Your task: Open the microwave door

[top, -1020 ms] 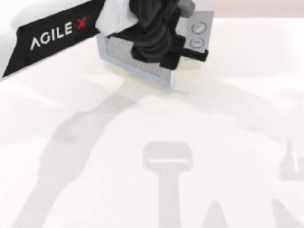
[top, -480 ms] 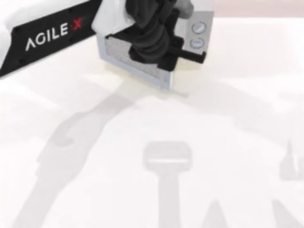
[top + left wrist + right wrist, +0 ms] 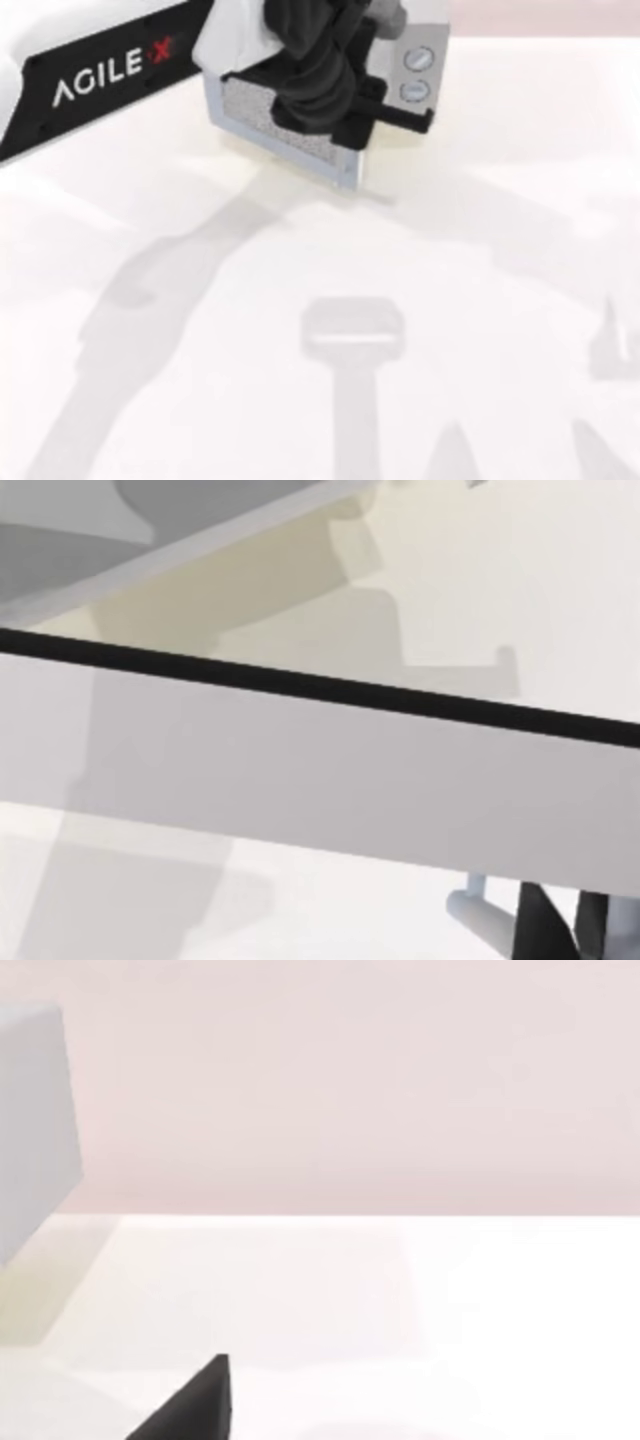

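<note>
The light-grey microwave (image 3: 424, 40) stands at the table's far edge, its two silver knobs (image 3: 417, 59) facing me. The microwave door (image 3: 252, 112), with its speckled mesh window, hangs partly swung out from the front on its left hinge. My left gripper (image 3: 385, 110) reaches over the door's free edge beside the knob panel. In the left wrist view the door (image 3: 300, 770) crosses as a broad grey band, and the left gripper (image 3: 565, 925) is shut on the pale handle bar (image 3: 478, 920). One dark fingertip (image 3: 195, 1410) of the right gripper shows, with the microwave's side (image 3: 30, 1110) far off.
The white table (image 3: 320, 300) carries only shadows of the arms across its middle and front. A pale pink wall (image 3: 350, 1080) runs behind the table's far edge.
The left arm has shifted slightly left and the door's free corner has swung a little farther out from the microwave.
</note>
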